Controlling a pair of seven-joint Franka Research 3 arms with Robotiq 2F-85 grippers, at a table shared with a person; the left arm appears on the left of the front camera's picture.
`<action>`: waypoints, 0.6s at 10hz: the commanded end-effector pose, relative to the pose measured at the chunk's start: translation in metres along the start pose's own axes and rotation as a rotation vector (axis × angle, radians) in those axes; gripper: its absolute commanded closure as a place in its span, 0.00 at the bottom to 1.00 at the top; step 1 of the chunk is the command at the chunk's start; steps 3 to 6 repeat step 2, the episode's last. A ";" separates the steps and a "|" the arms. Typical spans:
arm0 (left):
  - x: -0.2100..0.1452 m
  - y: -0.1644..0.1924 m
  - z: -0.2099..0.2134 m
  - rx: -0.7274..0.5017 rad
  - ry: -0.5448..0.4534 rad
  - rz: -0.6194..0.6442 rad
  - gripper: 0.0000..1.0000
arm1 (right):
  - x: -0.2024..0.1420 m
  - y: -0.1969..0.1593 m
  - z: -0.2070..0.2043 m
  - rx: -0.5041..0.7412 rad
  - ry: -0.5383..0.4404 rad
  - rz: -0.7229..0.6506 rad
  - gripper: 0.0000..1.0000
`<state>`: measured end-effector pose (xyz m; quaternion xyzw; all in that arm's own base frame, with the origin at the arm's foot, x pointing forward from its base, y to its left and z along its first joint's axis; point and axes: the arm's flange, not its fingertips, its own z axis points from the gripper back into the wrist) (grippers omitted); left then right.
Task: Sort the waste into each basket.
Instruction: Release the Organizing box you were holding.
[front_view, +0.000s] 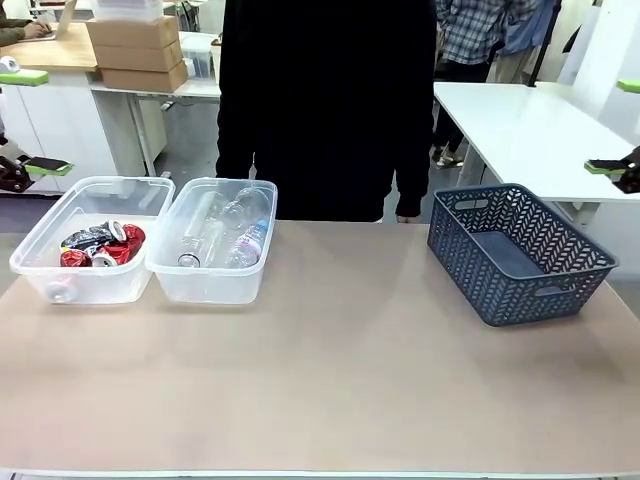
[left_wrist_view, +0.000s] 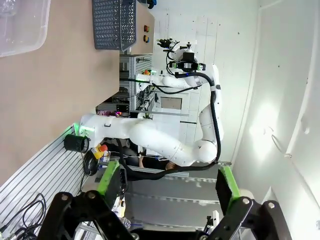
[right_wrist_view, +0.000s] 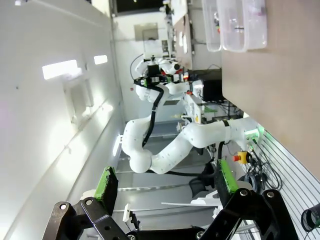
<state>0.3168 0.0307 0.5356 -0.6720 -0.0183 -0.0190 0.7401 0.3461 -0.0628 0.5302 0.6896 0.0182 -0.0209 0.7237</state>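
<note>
Item one, cans (front_view: 100, 245): we count several crushed red, black and silver ones, heaped in the left tub (front_view: 40, 262) at the desk's (front_view: 340, 380) far left. Another can-like shape lies low against that tub's near wall; we cannot make it out through the plastic.

Item two, bottles (front_view: 225, 232): clear, lying on their sides in the right tub (front_view: 205, 288), which touches the left tub along one long side. Their outlines merge with the clear walls, so we cannot give a sure count.

We judge the split deliberate: metal in one tub, plastic in the other, nothing loose on the desk, so the sorting looks finished.

Item three, blue basket (front_view: 515, 250): at the far right, well apart from the tubs. What we see of its floor is bare, though the near wall hides part of it.

Item four, left gripper (left_wrist_view: 167, 182): released, jaws wide, nothing between the green pads; it points sideways off the desk, seemingly parked.

Item five, right gripper (right_wrist_view: 164, 182): likewise released and empty, aimed across the room, tubs far at the frame's top edge.

Item six, a person in dark clothing (front_view: 325, 100) stands at the far edge, hands hard to make out.
</note>
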 end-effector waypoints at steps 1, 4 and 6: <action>-0.003 0.000 0.002 0.006 0.017 -0.007 0.00 | 0.000 0.000 0.003 -0.010 0.013 0.021 0.00; -0.003 0.000 0.002 0.006 0.017 -0.007 0.00 | 0.000 0.000 0.003 -0.010 0.013 0.021 0.00; -0.003 0.000 0.002 0.006 0.017 -0.007 0.00 | 0.000 0.000 0.003 -0.010 0.013 0.021 0.00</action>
